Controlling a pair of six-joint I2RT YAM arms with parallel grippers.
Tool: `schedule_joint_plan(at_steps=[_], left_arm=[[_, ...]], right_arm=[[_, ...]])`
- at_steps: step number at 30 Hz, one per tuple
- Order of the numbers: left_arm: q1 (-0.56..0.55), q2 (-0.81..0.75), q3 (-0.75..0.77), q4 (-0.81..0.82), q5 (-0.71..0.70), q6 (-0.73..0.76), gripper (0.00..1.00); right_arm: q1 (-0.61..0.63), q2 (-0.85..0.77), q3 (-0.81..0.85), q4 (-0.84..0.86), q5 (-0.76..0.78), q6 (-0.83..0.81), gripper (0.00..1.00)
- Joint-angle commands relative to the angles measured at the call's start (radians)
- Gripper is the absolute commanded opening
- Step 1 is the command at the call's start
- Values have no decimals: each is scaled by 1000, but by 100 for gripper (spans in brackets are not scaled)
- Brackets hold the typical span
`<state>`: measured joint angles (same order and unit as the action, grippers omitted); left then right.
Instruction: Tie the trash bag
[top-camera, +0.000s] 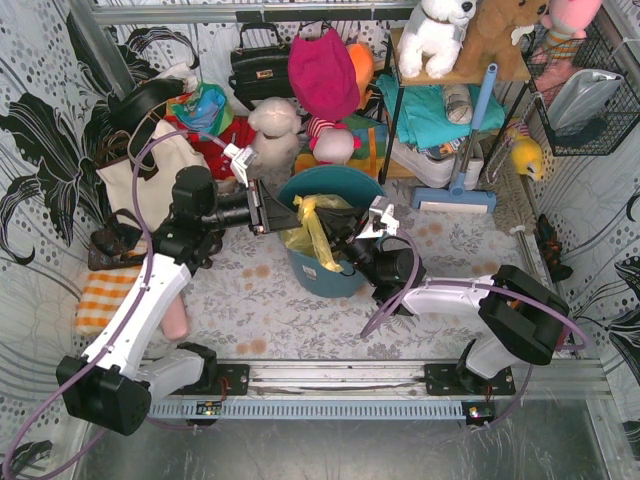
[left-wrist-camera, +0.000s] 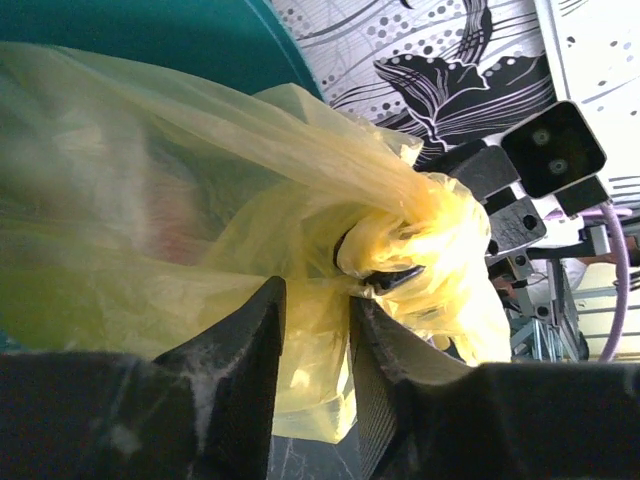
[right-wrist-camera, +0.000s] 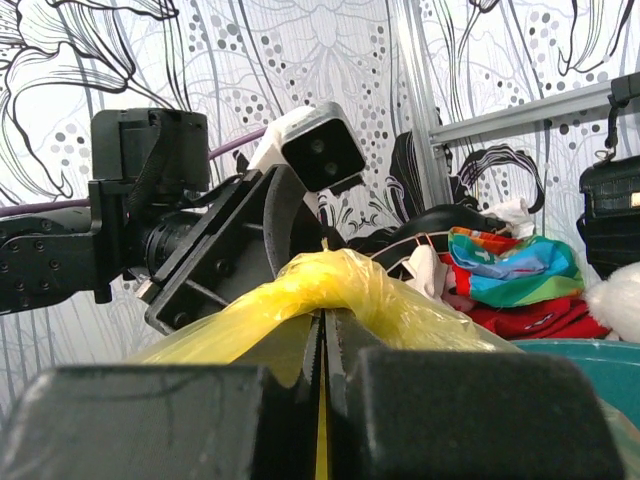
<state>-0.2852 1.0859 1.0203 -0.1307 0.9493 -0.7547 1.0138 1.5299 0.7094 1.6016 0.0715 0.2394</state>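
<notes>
The trash bag (top-camera: 312, 226), thin yellow plastic, sits in the teal bin (top-camera: 335, 275) at the table's middle. My left gripper (top-camera: 284, 215) reaches in from the left. In the left wrist view its jaws (left-wrist-camera: 318, 297) stand narrowly apart, with the bag (left-wrist-camera: 200, 200) loose between them. My right gripper (top-camera: 347, 240) comes in from the right. In the right wrist view it (right-wrist-camera: 324, 322) is shut on a thin yellow strip, with a twisted roll of the bag (right-wrist-camera: 330, 285) looped over its tips. Its plastic-wrapped fingertip (left-wrist-camera: 395, 278) shows in the left wrist view. No paper shows through.
A cream tote (top-camera: 150, 175) stands left of the bin. Plush toys (top-camera: 275, 125), a black handbag (top-camera: 260, 65) and a red cloth pile (top-camera: 322, 75) crowd the back. A blue mop (top-camera: 470, 150) leans at a shelf back right. An orange checked cloth (top-camera: 105, 295) lies at the left.
</notes>
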Motion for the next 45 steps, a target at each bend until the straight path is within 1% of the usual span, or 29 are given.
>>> schedule_joint_plan(at_steps=[1, 5, 8, 12, 16, 21, 24, 27, 30, 39, 45], left_arm=[[0, 3, 106, -85, -61, 86, 43], [0, 1, 203, -250, -176, 183, 46], [1, 1, 270, -354, -314, 222, 46], [1, 3, 335, -361, -414, 205, 49], [1, -3, 375, -335, -449, 171, 52], [0, -2, 400, -320, -436, 149, 54], [0, 6, 375, -283, -371, 122, 57], [0, 9, 326, -218, -294, 80, 57], [-1, 2, 281, -161, -254, 42, 57], [-6, -45, 175, -98, -208, -11, 54], [-22, -56, 119, -93, -219, -21, 54]], right_arm=[[2, 15, 8, 89, -44, 20, 0], [2, -5, -6, 81, -35, 6, 0], [2, -17, -11, 67, -37, -6, 0], [3, -25, -12, 56, -41, -13, 0], [2, -31, -11, 51, -42, -14, 0], [2, -36, -10, 42, -47, -15, 0], [3, -33, -10, 44, -40, -15, 0], [3, -27, -8, 51, -33, -16, 0], [2, -25, -2, 50, -19, -22, 0], [3, 13, 32, 89, 66, -72, 0], [2, 35, 60, 94, 52, -75, 0]])
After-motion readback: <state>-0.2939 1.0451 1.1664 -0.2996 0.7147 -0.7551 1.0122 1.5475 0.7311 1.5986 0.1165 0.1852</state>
